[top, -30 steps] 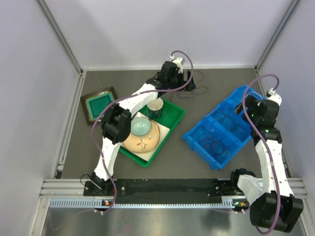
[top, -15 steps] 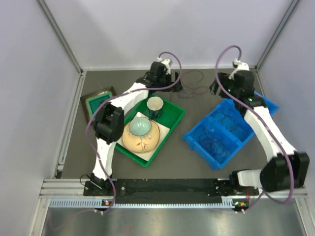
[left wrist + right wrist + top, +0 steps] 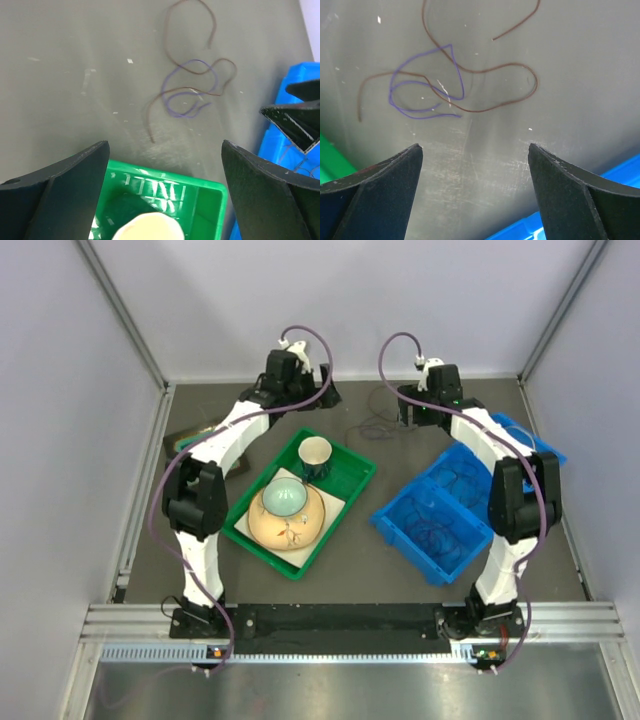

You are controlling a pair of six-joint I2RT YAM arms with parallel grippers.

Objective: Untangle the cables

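Note:
The cables [image 3: 378, 426] lie loose on the grey table at the back middle. They are a thin brown wire [image 3: 216, 91] and a purple wire [image 3: 186, 67] looped through each other; the right wrist view shows the same tangle [image 3: 451, 82] flat on the table. My left gripper [image 3: 325, 400] hangs open to their left, above the far corner of the green tray [image 3: 202, 197], with nothing between its fingers [image 3: 75, 175]. To the right of the wires my right gripper [image 3: 408, 412] is open and empty, and they lie just ahead of its fingertips [image 3: 395, 170].
The green tray [image 3: 355, 485] holds a cup [image 3: 315, 454] and a pale green bowl [image 3: 285, 498] on a tan plate [image 3: 290, 530]. A blue divided bin [image 3: 395, 515] at the right holds dark wire coils [image 3: 434, 534]. A dark tile [image 3: 178, 445] lies at the left.
The right arm swung from over the blue bin to the back middle, beside the wires. The left gripper drew back to the left, off the wires. Both stayed open.

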